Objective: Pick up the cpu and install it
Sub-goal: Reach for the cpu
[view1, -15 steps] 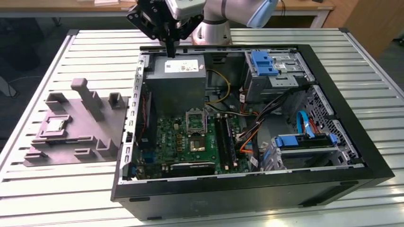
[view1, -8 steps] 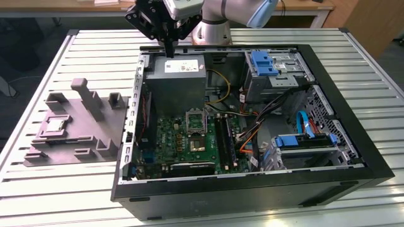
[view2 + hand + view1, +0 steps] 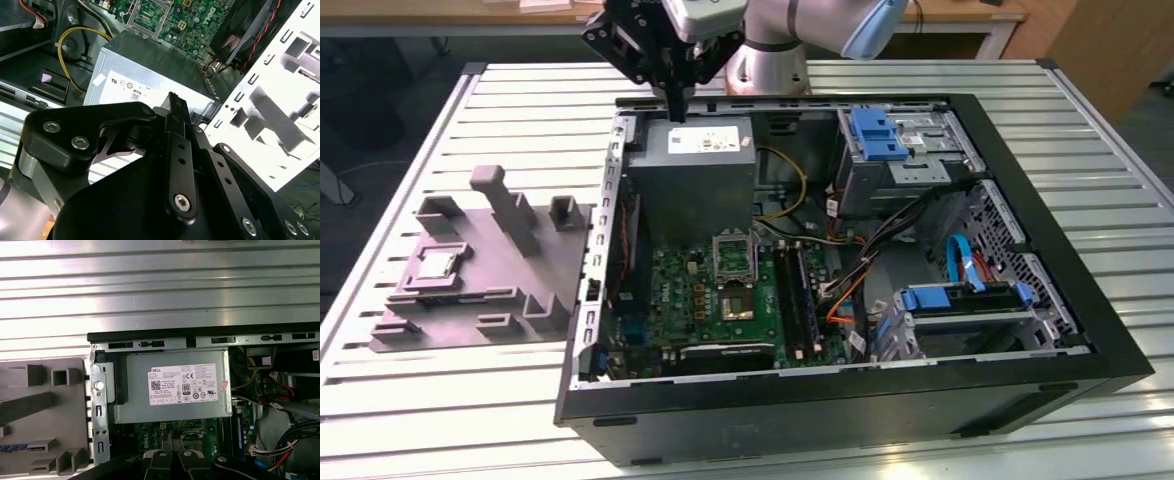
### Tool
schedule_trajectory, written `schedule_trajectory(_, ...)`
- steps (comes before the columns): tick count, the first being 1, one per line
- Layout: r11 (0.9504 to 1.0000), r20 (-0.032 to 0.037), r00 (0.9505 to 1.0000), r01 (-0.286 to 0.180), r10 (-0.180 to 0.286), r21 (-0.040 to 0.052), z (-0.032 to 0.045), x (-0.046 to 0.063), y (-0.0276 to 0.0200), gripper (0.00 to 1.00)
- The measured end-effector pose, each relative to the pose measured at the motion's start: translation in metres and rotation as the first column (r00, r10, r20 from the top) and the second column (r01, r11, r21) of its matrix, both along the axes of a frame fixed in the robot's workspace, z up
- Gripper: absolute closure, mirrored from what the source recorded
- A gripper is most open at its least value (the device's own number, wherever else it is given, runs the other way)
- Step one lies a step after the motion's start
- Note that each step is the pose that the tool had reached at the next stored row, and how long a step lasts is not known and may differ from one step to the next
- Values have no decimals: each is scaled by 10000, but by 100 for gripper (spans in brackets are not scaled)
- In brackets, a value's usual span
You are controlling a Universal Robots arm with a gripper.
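Exterior view's left side shows the cpu (image 3: 438, 265) lying flat on the grey fixture (image 3: 520, 290), well apart from the gripper (image 3: 676, 110), its jaws pressed together and empty above the power supply (image 3: 694, 175). Likely light, stiff and fragile: pinch opposite edges.

Arm (image 3: 781, 35) high, end effector (image 3: 678, 114) closed, empty, pointing dwn

A white printed label (image 3: 183, 385) sits on the power supply (image 3: 170, 412); its lines of fine print are too small to make out.
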State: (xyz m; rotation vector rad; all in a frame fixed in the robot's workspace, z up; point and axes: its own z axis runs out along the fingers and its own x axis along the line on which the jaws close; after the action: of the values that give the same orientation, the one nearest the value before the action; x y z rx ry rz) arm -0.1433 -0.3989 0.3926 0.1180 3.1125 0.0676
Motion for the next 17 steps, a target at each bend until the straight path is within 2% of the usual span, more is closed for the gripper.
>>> schedule_trajectory(17,10000,0,10000,0,0,0,-4,-33,0,89)
